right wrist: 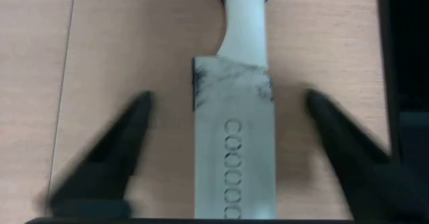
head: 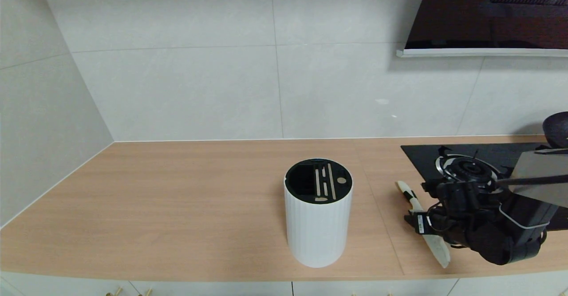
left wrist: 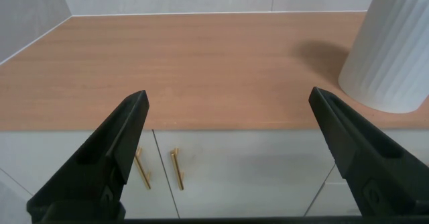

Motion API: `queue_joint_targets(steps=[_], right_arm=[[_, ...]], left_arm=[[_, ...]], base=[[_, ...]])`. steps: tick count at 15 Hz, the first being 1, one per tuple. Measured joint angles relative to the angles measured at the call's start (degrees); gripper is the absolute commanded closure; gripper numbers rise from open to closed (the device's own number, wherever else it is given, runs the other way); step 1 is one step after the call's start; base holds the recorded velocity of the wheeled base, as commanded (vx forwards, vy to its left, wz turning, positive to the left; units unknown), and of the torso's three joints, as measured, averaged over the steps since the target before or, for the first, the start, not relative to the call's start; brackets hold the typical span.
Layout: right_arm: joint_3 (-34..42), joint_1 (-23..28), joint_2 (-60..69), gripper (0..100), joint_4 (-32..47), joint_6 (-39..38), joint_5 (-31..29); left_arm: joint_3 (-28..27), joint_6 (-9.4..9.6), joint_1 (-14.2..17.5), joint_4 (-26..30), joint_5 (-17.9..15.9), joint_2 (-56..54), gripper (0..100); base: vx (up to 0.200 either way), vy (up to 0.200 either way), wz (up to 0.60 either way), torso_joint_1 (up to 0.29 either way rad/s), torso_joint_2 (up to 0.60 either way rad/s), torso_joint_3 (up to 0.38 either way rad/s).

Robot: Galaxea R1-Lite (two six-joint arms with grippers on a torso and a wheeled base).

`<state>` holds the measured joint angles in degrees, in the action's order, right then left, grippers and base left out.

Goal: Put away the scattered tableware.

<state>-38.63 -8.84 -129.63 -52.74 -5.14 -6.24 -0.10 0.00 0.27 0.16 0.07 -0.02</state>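
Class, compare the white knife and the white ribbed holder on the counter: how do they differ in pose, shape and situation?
The knife lies flat on the counter; the holder stands upright. The knife is long and thin; the holder is a broad cylinder with a black slotted top. The open right gripper straddles the knife; the holder stands apart from it. Both are mostly white.

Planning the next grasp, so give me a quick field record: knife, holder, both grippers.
knife: flat on counter, right of holder, beside hob
holder: upright, mid-counter
right gripper: open, fingers either side of the blade, not closed on it
left gripper: open, at counter's front edge, left of holder
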Motion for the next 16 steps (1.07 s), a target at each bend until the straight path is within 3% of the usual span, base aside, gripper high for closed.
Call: queue_joint_targets(steps=[8,16], right_arm=[[-0.06,0.66,1.24,100,-0.69,-0.07,-1.30],[5.28,-0.98,23.19,100,-0.74,0.41,-0.16]], left_arm=[[0.00,0.00,0.02,0.02,0.00,0.00,0],[0.00,0.00,0.04,0.02,0.00,0.00,0]], base=[[0.000,0.000,0.00,0.000,0.00,0.000],[0.000,0.000,0.00,0.000,0.00,0.000]])
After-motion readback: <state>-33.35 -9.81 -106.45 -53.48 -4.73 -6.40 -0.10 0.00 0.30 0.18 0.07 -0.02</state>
